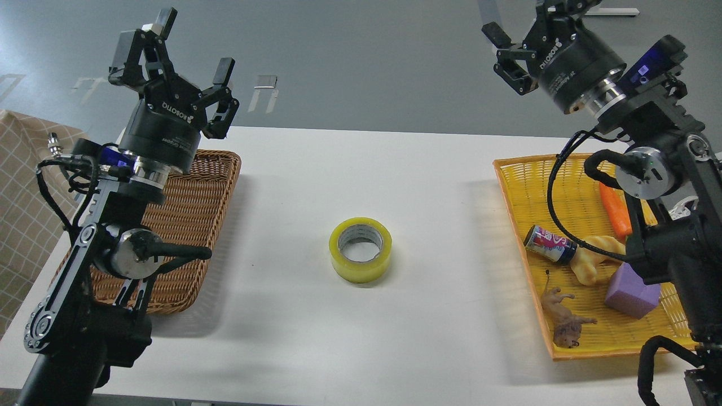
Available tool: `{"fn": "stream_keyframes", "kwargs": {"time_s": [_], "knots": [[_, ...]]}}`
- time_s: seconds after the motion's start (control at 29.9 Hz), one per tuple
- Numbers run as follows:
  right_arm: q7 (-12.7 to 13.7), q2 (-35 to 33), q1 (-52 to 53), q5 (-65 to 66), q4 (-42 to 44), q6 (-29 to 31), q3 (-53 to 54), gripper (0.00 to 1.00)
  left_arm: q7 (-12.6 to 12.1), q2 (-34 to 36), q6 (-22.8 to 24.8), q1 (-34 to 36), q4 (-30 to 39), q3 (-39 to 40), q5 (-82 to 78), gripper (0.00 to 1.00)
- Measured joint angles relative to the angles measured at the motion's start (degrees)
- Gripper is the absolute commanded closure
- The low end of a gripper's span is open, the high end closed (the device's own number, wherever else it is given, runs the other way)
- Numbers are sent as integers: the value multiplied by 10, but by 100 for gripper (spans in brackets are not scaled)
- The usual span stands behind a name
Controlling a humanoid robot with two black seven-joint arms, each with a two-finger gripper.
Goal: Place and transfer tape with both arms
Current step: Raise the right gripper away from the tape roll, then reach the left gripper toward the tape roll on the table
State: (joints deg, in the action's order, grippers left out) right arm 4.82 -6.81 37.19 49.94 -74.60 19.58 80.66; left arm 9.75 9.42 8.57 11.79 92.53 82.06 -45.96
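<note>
Yellow tape roll point(360, 249) lies flat at centre of white table point(428, 186) — between brown wicker basket point(197, 225) and yellow tray point(536, 192). Left gripper point(189, 48) raised, fingers spread, empty; right gripper point(527, 34) raised, fingers apart, grasping nothing.

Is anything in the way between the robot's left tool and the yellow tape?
Nothing visible. The tape lies alone on the bare white table, flat on its side. The left tool is raised and open, and the brown basket sits off to its side.

A white table point(350, 163) stands on a grey floor point(350, 62) that mirrors pale ceiling lights.
</note>
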Motion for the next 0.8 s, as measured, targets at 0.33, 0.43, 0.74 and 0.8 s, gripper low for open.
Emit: {"fn": "stream_keyframes", "kwargs": {"time_s": [0.33,0.43,0.74,0.8], "knots": [[-46,9,-45,-8,-43,3,15,0,0,59,-13,31,0,-23,-130,2],[-46,7,-49,-8,-47,1,15,0,1,115,-13,53,-2,-67,-254,2],[-46,8,-67,-7,-58,-10,18,0,19,225,-17,104,-54,-215,-608,2],[-46,9,-68,-7,-60,-16,20,0,49,229,-25,106,-66,-247,-684,2]]}}
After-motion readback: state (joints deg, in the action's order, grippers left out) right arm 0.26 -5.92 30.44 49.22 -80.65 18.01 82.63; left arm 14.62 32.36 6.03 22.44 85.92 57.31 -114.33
